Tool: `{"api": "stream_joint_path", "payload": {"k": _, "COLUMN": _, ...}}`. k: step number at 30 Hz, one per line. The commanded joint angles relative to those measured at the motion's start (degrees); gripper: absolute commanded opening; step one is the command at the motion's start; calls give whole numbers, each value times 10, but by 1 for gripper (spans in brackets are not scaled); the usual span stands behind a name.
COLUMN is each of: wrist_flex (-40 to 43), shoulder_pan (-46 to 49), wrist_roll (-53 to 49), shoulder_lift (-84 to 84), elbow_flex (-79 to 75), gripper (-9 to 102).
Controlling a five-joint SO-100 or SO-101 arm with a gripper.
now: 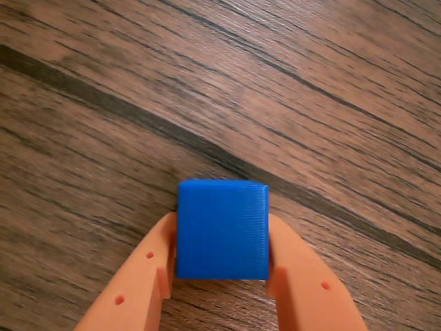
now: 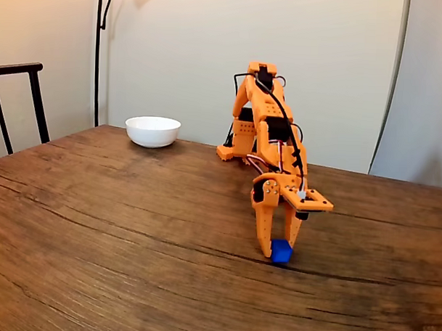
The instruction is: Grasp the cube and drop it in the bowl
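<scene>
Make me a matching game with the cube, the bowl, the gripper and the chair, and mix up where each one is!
Things:
1. cube
2. bowl
3. gripper
4. chair

Places:
A. far end of the table, left in the fixed view
B. between the orange fingers
C. behind the table's left edge
D. fingertips down at the tabletop, around the cube

Pairs: 1-B, 2-A, 3-D, 4-C

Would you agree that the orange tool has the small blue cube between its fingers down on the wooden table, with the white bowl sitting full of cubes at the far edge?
Not quite: the fixed view shows no cubes in the glossy white bowl. The rest holds: the orange tool straddles the small blue cube on the wooden table.
</scene>
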Motion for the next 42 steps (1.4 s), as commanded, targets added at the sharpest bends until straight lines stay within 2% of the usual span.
{"api": "stream_joint_path", "payload": {"k": 1, "wrist_flex": -5, "shoulder_pan": 6, "wrist_roll": -3, "shoulder_lift": 6, "elbow_flex": -17, "gripper": 7}}
{"api": "stream_joint_path", "payload": {"k": 11, "wrist_flex": -5, "shoulder_pan": 11, "wrist_roll": -3, "shoulder_lift": 17, "elbow_flex": -18, "gripper": 6}}
{"api": "stream_joint_path", "payload": {"k": 20, "wrist_flex": 14, "shoulder_pan": 25, "wrist_roll": -2, "shoulder_lift": 18, "elbow_flex": -99, "gripper": 6}}
{"api": "stream_joint_path", "payload": {"k": 27, "wrist_flex": 190, "shoulder_pan": 48, "wrist_roll": 13, "shoulder_lift": 88, "elbow_flex": -150, "gripper": 6}}
{"api": "stream_joint_path", "payload": {"k": 42, "wrist_flex": 359, "shoulder_pan": 107, "wrist_roll": 34, "shoulder_lift": 217, "elbow_flex": -147, "gripper": 6}}
